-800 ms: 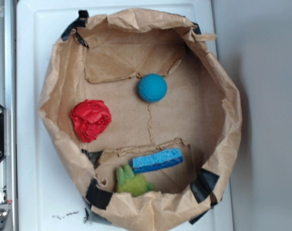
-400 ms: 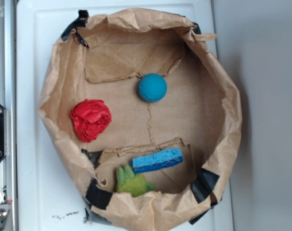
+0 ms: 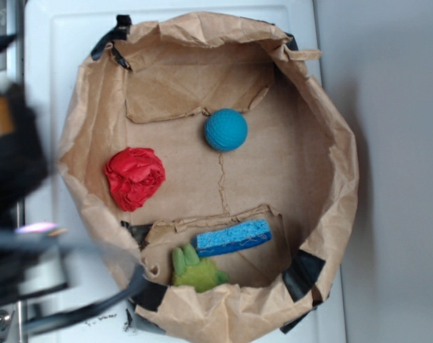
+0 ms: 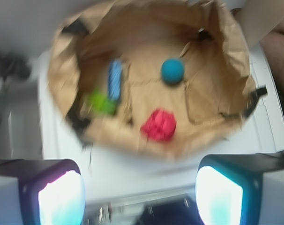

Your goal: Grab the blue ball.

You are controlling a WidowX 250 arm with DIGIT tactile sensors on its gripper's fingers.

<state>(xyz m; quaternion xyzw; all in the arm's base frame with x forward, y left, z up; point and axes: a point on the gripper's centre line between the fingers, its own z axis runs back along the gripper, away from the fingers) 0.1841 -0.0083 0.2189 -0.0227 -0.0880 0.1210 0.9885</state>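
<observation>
The blue ball point(image 3: 226, 130) point(image 4: 172, 71) lies on the floor of a crumpled brown paper bag point(image 3: 331, 143) point(image 4: 226, 56), toward its upper middle in the exterior view. My gripper point(image 4: 138, 197) is open, with nothing between its two wide-apart fingers point(image 4: 60, 197). It hovers outside the bag, over the white surface on the red wad's side, far from the ball. In the exterior view the arm is a dark blur point(image 3: 16, 179) at the left edge, and the fingers cannot be made out there.
Inside the bag also lie a red wrinkled wad point(image 3: 134, 178) point(image 4: 159, 125), a flat blue sponge point(image 3: 232, 238) point(image 4: 115, 79) and a green toy point(image 3: 195, 270) point(image 4: 100, 101). The bag stands on a white tray-like surface point(image 3: 59, 286). A metal rail point(image 3: 2, 314) runs along the left.
The arm has swept into the exterior view from the left edge, blurred with motion. The ball and the other items in the bag have not moved.
</observation>
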